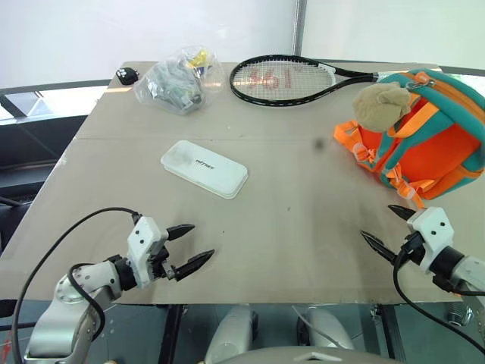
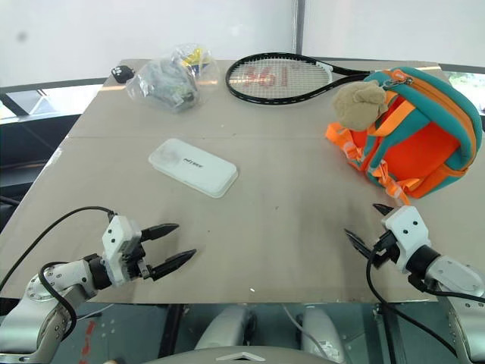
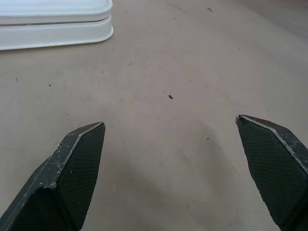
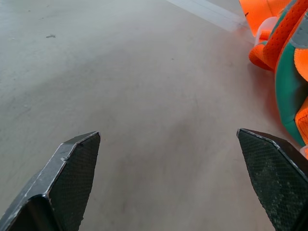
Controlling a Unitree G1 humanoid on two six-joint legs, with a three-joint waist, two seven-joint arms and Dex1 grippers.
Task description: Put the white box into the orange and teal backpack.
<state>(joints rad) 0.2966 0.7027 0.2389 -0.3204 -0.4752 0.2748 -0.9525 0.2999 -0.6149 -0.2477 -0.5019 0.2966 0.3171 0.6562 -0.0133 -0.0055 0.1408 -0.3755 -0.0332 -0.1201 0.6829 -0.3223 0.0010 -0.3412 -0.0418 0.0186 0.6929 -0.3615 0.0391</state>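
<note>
Over on the left, the left hand hovers low above the near edge of the flat tan surface, its 2 black pointed fingers spread wide apart with nothing between them. Just ahead of it, untouched, lies the flat white rectangular box with rounded corners and small dark lettering on its lid, angled across the surface and smooth, hard-looking plastic with a seam running round its side. To do this pick well, I'd say the left hand should come in square to the box's short width, fingers straddling the 2 long edges, because that slick shell looks likely to skid if nudged from one side. Farther back sit a crinkly clear plastic bag of grey items and a black tennis racket with a strung oval head. On the right, the small bright orange backpack with teal trim lies on its side, soft fabric, webbing straps, a fuzzy tan plush toy at its top; whether its opening is unzipped I cannot tell. The right hand waits near the backpack, fingers likewise wide apart and empty.
</note>
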